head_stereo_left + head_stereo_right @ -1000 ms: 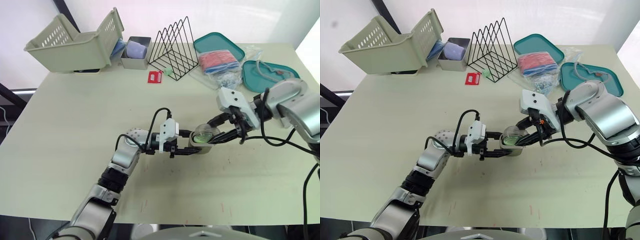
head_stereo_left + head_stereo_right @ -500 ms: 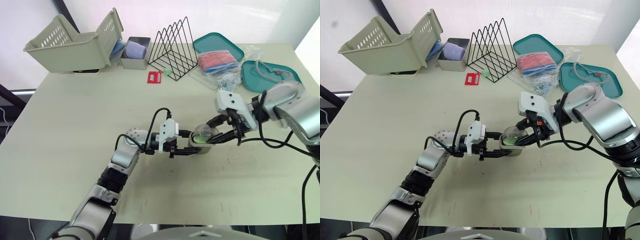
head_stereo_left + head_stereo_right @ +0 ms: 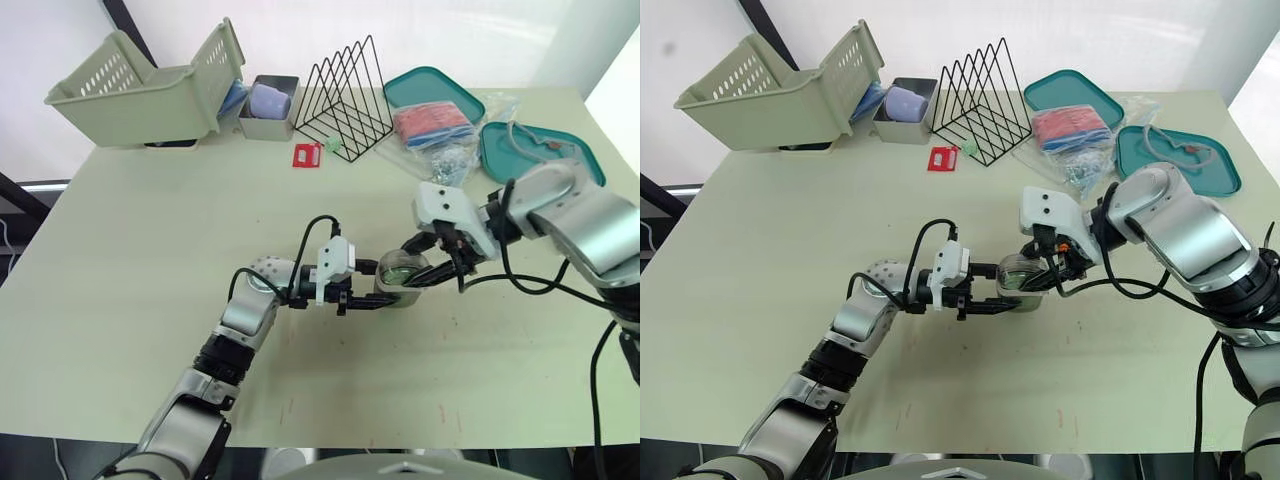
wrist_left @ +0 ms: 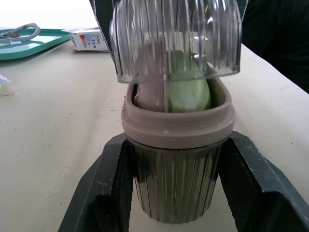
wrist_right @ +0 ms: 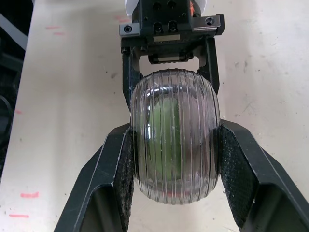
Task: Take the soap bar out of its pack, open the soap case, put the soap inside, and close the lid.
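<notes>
The soap case [image 3: 398, 282] stands near the middle of the table, a ribbed grey-brown base [image 4: 176, 179] with the green soap bar [image 4: 188, 92] inside it. My left gripper [image 3: 385, 291] is shut on the base, one finger on each side. The clear ribbed lid [image 5: 175, 140] hovers tilted just above the base's rim, and my right gripper [image 3: 424, 262] is shut on it from the right. Through the lid the green soap [image 5: 166, 135] shows.
At the back of the table stand a green basket [image 3: 150, 85], a small grey box [image 3: 270, 105], a black wire rack [image 3: 345, 95], a red tag [image 3: 307, 155], two teal trays [image 3: 535, 150] and a plastic bag of items [image 3: 440, 130].
My right gripper has carried the lid left and down, closer over the base. The left gripper and base have stayed put.
</notes>
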